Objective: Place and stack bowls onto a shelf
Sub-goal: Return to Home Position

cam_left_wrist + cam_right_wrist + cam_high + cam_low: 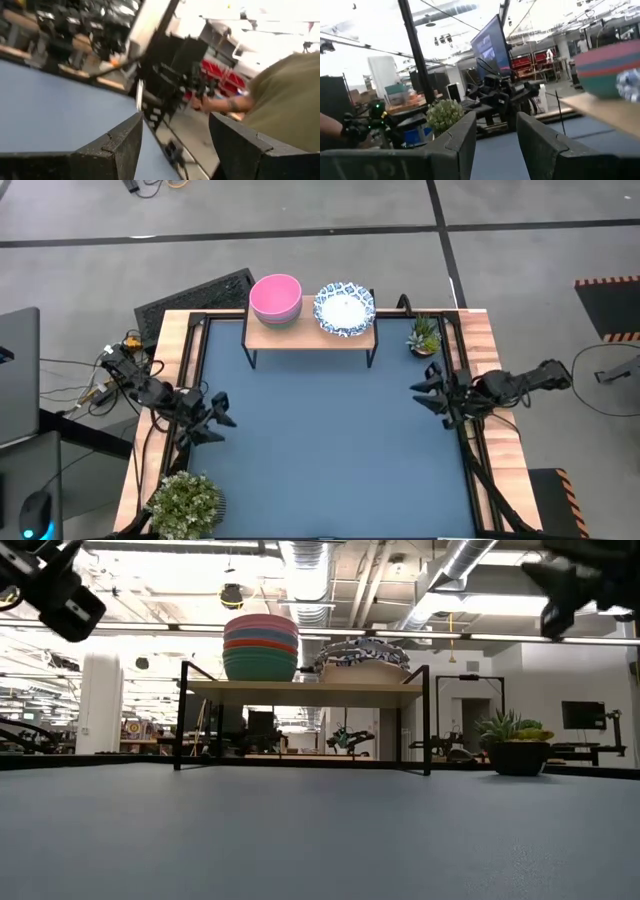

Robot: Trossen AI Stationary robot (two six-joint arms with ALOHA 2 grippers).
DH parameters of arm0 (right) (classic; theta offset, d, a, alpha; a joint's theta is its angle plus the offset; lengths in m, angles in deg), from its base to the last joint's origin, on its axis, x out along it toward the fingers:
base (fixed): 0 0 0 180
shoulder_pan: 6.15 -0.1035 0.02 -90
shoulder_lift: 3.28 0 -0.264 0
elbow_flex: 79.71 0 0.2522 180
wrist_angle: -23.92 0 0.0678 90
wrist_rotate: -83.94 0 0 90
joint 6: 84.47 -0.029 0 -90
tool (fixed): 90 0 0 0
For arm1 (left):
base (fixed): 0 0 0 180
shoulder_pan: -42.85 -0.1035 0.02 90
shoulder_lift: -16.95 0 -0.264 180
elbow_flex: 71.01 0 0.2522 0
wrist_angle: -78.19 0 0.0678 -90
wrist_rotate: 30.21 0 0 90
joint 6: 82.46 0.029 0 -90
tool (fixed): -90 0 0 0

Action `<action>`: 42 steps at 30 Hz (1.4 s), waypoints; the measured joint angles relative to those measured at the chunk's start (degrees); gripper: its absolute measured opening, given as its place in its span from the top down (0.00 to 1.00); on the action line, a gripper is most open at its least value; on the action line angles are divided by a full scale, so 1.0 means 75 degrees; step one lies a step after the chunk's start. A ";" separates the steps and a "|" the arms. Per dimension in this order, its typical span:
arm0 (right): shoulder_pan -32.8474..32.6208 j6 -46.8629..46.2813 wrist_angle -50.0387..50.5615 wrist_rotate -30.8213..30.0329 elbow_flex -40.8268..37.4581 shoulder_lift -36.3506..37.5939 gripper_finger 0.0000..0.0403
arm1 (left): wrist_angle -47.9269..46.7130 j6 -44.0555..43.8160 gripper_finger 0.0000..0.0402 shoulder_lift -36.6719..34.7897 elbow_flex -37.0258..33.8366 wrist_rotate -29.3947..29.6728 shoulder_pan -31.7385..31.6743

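Looks done: coloured bowls point(275, 298) stacked on shelf point(310, 332), patterned bowls point(344, 308) beside them there. Both arms off at table point(178, 345) sides, left gripper point(222, 418) and right gripper point(426, 397) with fingers parted, holding nothing. Only homing left.

A wood-edged desk point(330, 450) is covered by a blue mat; a small spiky potted plant point(424, 336) is set at its far right corner, and a bushy green plant point(186, 502) at its near left corner; a black ribbed mat point(190, 298) is laid on the floor past the far left corner; a laptop point(18, 375) and a mouse point(37, 510) are seen beyond the left edge; a person's olive sleeve point(285, 100) is caught in the left wrist view; a dark monitor point(492, 47) is seen in the right wrist view.
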 joint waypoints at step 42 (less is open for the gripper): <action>0.0087 -0.0260 0.2032 -0.0198 -0.0302 -0.0168 0.59 | -0.1357 0.1794 0.47 0.0031 -0.0023 -0.3267 -0.2919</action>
